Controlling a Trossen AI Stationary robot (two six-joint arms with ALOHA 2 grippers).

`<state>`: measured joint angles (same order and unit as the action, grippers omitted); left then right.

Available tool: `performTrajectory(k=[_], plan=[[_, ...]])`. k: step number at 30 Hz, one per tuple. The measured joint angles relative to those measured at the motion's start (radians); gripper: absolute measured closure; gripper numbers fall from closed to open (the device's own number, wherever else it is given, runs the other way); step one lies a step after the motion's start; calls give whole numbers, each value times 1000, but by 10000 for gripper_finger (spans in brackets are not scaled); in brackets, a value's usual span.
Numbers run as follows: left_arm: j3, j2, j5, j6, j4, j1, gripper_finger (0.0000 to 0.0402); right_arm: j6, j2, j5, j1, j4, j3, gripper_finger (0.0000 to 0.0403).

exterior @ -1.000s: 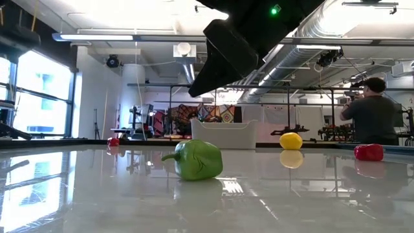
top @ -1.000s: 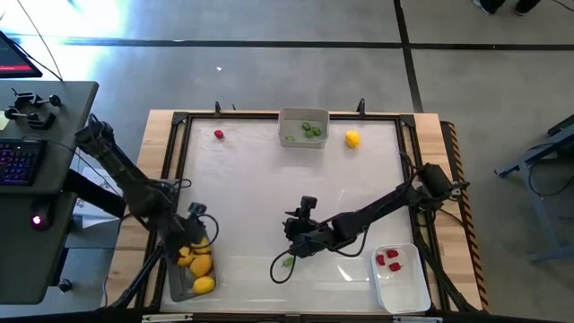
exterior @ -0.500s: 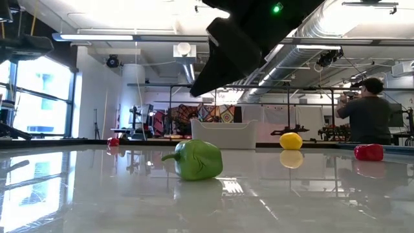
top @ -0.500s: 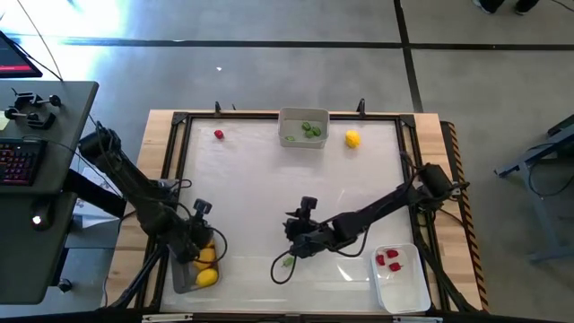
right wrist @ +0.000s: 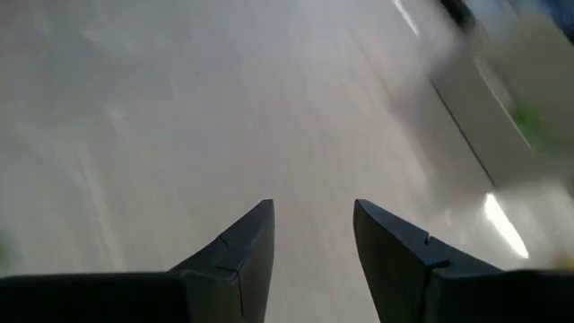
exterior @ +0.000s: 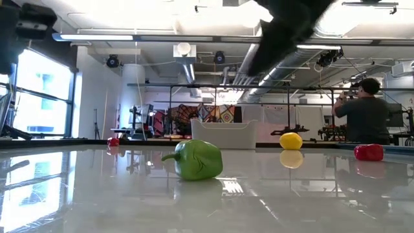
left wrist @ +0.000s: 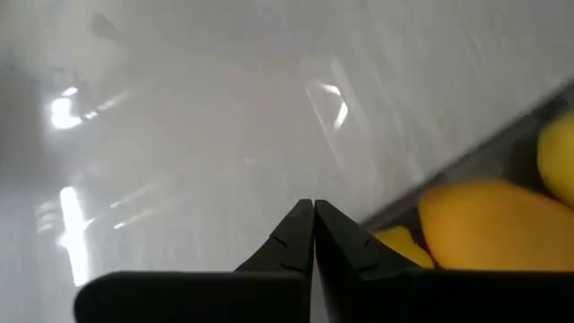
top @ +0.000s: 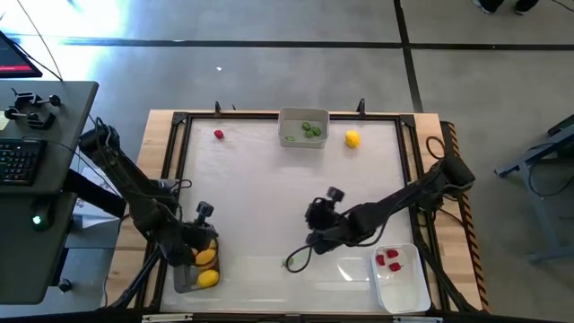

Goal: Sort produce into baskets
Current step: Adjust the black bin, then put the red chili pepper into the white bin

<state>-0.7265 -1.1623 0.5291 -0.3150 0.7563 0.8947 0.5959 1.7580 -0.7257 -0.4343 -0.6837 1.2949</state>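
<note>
Since a second ago, from above, the right tool (top: 320, 213) has lifted off the green pepper (top: 290, 262), which lies on the bench (top: 269, 179) left of the white basket (top: 404, 283) holding red pieces, while the left tool (top: 203, 235) sits over the dark basket (top: 184, 280) of lemons. Low down, the pepper (exterior: 196, 160) lies alone before the grey basket (exterior: 223, 134). At the wrists, the left tool (left wrist: 313, 235) is clenched empty; the right tool (right wrist: 312, 235) is released.

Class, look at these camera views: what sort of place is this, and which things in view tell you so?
Probably a robotics lab or workshop in an industrial loft: exposed ceiling ducts, a wood-framed test table on a concrete floor, and a side desk with a keyboard. A person stands among equipment in the background.
</note>
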Motion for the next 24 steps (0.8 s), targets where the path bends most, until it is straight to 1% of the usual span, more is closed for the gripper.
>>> performTrajectory(k=[2, 4, 6, 8, 12, 18, 21, 24], plan=[[0, 31, 51, -38, -14, 9, 401, 118, -20, 22, 0, -141, 0, 258], [13, 78, 79, -55, -73, 12, 401, 251, -39, 90, 8, -283, 0, 258], [41, 129, 62, -48, -148, 10, 401, 325, -43, 186, 23, -405, 0, 258], [74, 176, 36, -41, -223, 0, 401, 342, -40, 247, 33, -506, 0, 258], [156, 262, -35, -6, -363, -50, 401, 265, -37, 350, 55, -596, 0, 245], [273, 348, -216, 116, -577, -179, 401, 108, -37, 482, 105, -591, 0, 198], [314, 375, -306, 181, -657, -258, 401, 44, -37, 500, 131, -588, 0, 176], [346, 390, -413, 238, -735, -344, 401, -12, -37, 500, 155, -583, 0, 164]])
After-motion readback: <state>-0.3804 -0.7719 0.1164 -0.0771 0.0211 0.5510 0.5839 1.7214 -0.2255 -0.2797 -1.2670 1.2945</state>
